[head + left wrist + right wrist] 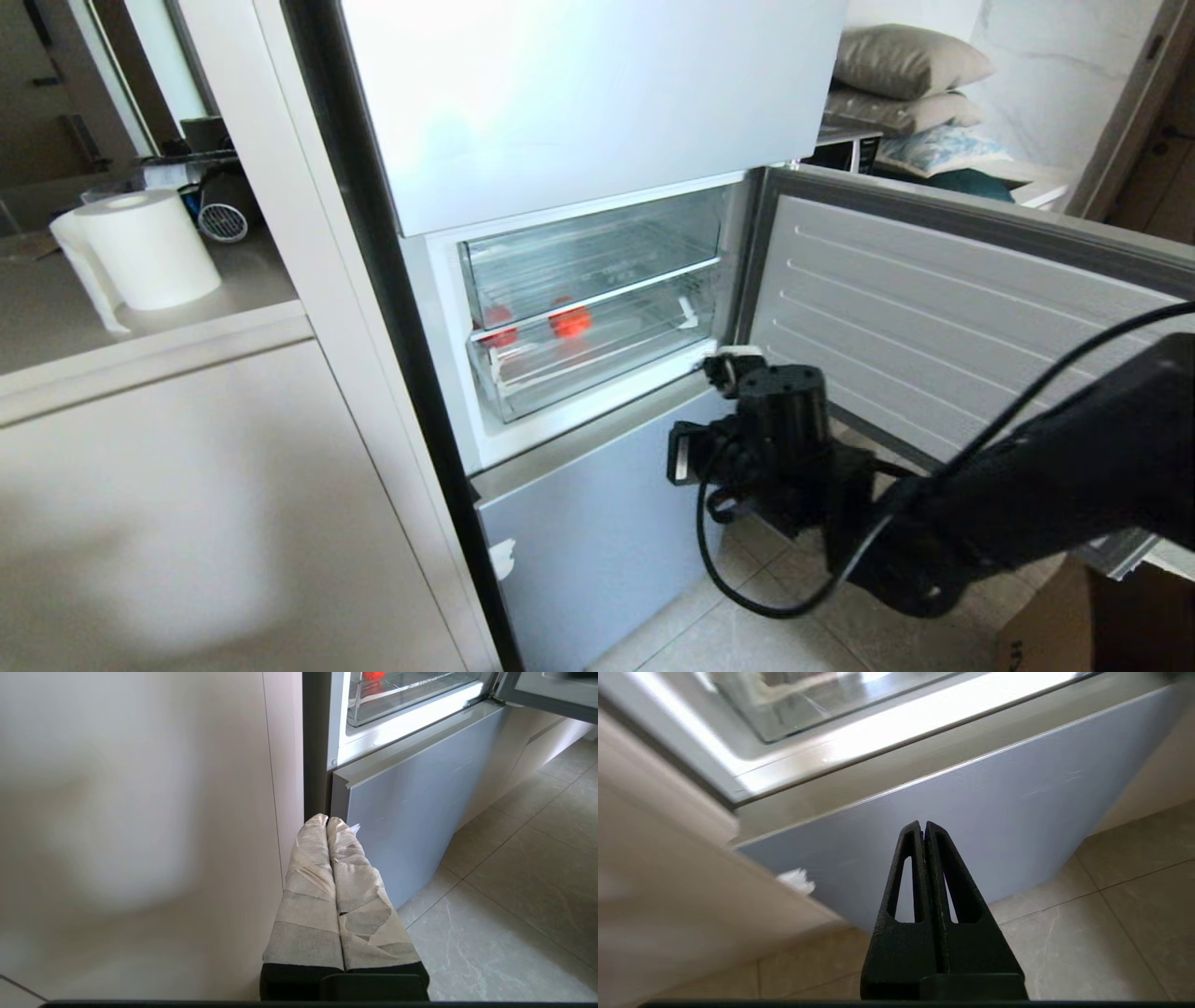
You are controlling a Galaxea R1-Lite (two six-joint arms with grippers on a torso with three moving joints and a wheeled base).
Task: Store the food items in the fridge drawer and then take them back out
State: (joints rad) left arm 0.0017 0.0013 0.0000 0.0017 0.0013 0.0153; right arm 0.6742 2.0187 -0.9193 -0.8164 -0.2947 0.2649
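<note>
Right claw [924, 826] closed, empty, before fridge [971, 798] lower front.

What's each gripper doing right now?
Left gripper: shut, holding nothing.
Right gripper: shut, holding nothing.

You are looking at the pale blue-silver fridge [597, 103] with its middle door swung open. Its lower clear fridge drawer [597, 369] sits pushed in, under a shorter clear bin. Two glossy red round food items [569, 321] rest inside, toward the drawer's left side.
</note>
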